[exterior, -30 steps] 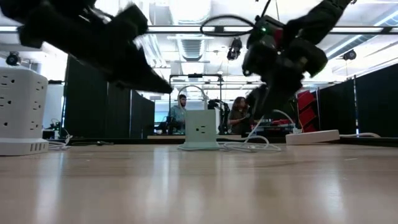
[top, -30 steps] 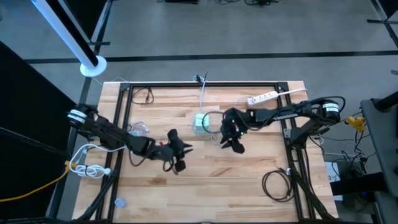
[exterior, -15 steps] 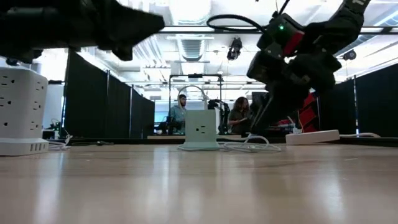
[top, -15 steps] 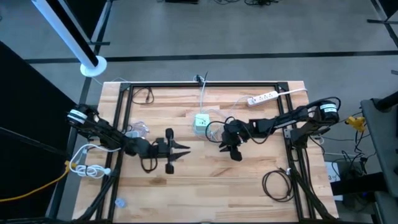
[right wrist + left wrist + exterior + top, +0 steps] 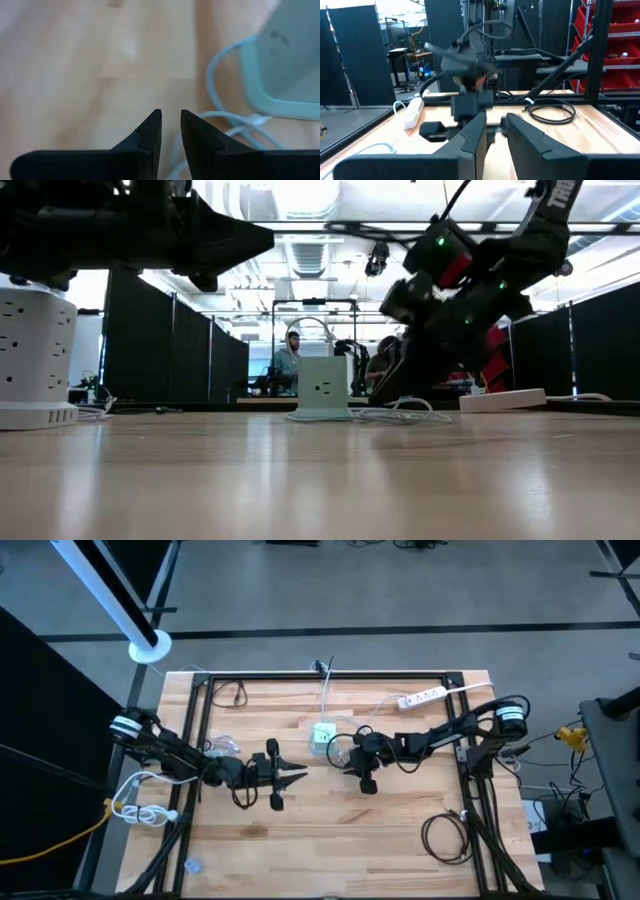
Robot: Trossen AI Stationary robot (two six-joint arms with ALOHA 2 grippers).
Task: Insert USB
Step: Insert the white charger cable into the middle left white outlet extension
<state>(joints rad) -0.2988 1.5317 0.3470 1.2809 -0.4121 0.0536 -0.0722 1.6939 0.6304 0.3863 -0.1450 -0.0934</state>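
Note:
A small pale-green and white power tower (image 5: 323, 735) stands on the wooden table (image 5: 330, 840), also seen in the low view (image 5: 323, 387). A thin white USB cable (image 5: 220, 100) lies looped on the table beside the tower's base (image 5: 295, 65). Its plug (image 5: 257, 120) rests flat by that base. My right gripper (image 5: 171, 122) slants down just short of the cable. Its fingers stand a narrow gap apart with nothing between them. My left gripper (image 5: 495, 127) hovers level to the tower's near left (image 5: 292, 776), pointing toward the right arm. It is narrowly open and holds nothing.
A white power strip (image 5: 422, 696) lies at the far right, a coiled black cable (image 5: 445, 837) at the near right. A second white outlet tower (image 5: 35, 360) stands close to the low camera. Black frame rails (image 5: 330, 677) border the table. People (image 5: 290, 360) sit in the room behind.
My right gripper has sunk toward the table and gone left, to the cable loop beside the power tower. My left gripper has tipped up from pointing down to level and drifted slightly toward the far edge.

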